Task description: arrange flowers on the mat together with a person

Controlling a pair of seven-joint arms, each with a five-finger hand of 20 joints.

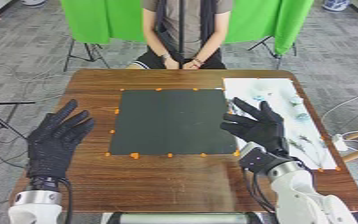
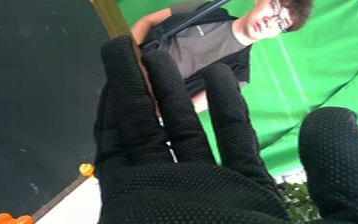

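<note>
Counter (image 1: 149, 184): brown wood, visible grain, rounded corners, a slight sheen.

Mat (image 1: 171, 120): one, oblong, flat, dark grey-green, matt, lying at the middle of the counter. The right wrist view shows small pale specks and scratches on its surface.

Orange dabs (image 1: 135, 155): small, irregular, set along the edges of the mat; more at the edges of the panel. In the right wrist view they look lumpy and rounded.

Panel (image 1: 242, 86): white, flat, oblong, lying slightly askew to the right of the mat, their edges close together.

Flowers (image 1: 302, 117): several, pale blue and whitish heads with thin green stems, laid out along the panel, to the right of the mat. Kinds too small to tell.

Left hand (image 1: 53, 142): black fabric glove, over the counter to the left of the mat; fingers loosely extended and apart. White arm behind it, dark cable at the wrist.

Right hand (image 1: 264, 133): matching glove, over the left part of the panel, beside the mat; fingers and thumb apart, relaxed. In the right wrist view, this hand (image 2: 193, 192) shows a finely dotted knit, long fingers nearly straight, thumb well apart from them.

Cloth (image 1: 109, 20): bright green, hanging in soft folds beyond the counter.
</note>
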